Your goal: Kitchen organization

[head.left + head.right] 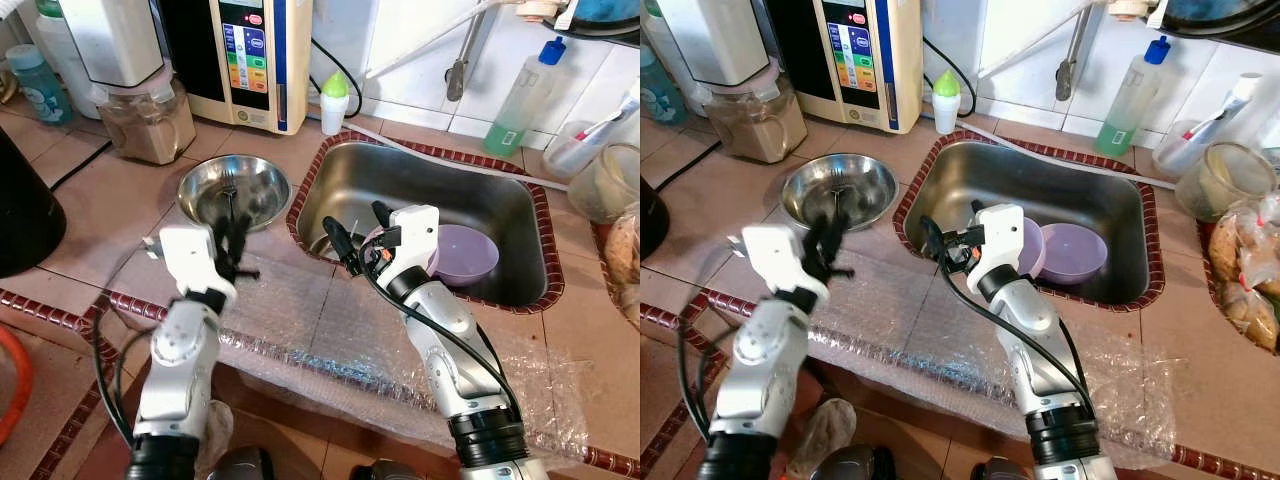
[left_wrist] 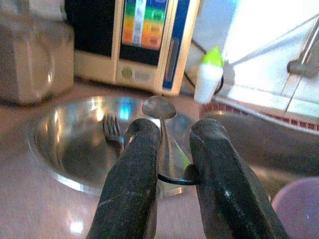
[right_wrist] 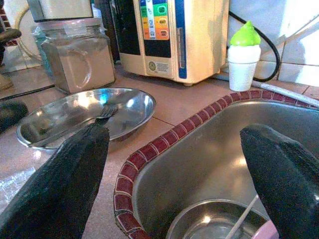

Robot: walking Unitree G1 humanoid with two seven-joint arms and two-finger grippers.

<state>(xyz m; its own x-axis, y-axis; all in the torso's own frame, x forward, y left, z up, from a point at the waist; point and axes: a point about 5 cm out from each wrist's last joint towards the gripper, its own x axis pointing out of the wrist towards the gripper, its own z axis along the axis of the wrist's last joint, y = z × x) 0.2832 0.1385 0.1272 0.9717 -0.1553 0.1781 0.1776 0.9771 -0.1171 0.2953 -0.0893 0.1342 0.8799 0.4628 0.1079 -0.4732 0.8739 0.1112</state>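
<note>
My left gripper (image 1: 233,238) is shut on a metal spoon (image 2: 159,107), whose bowl end sticks out past the fingertips. It hovers at the near edge of a shallow steel bowl (image 1: 200,178) on the tiled counter, and a fork (image 1: 229,190) lies in that bowl. My right gripper (image 1: 358,228) is open and holds nothing, at the near left corner of the steel sink (image 1: 450,185). In the sink sit a purple bowl (image 1: 470,255) and a small steel bowl (image 3: 209,224) right under the right gripper.
A water ionizer (image 1: 250,60), a jar of brown powder (image 1: 150,120) and a green-capped white bottle (image 1: 335,100) stand along the back. A green soap bottle (image 1: 520,100) and the faucet (image 1: 460,60) are behind the sink. Bubble wrap (image 1: 330,335) covers the counter's front edge.
</note>
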